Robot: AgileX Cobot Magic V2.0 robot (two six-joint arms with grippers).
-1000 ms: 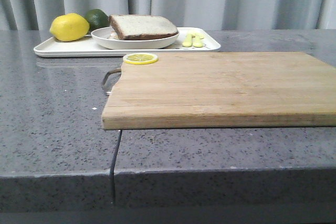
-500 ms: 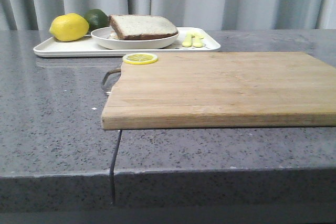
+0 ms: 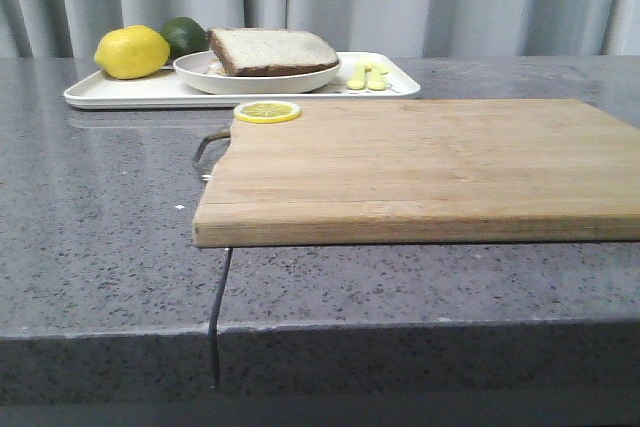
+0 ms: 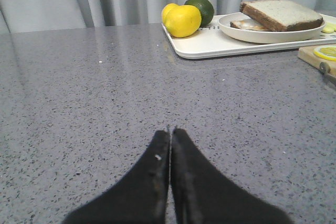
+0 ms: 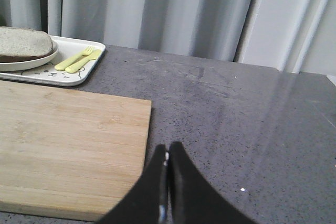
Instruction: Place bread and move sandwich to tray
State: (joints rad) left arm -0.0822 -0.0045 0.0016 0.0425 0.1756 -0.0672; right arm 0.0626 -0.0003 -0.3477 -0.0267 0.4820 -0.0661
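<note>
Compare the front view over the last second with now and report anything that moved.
Nothing visibly changed. The plate with the sandwich sits on the tray beside the lemon and lime. The lemon slice lies on the cutting board. Neither the left gripper nor the right gripper holds anything.

sandwich (image 3: 272,51) on tray (image 3: 120,93), behind cutting board (image 3: 430,167)

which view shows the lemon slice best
The front view: the whole lemon slice shows, lying on the far left corner of the wooden cutting board, in front of the tray. The left wrist view catches only part of it at the picture's edge. The right wrist view does not show it.
</note>
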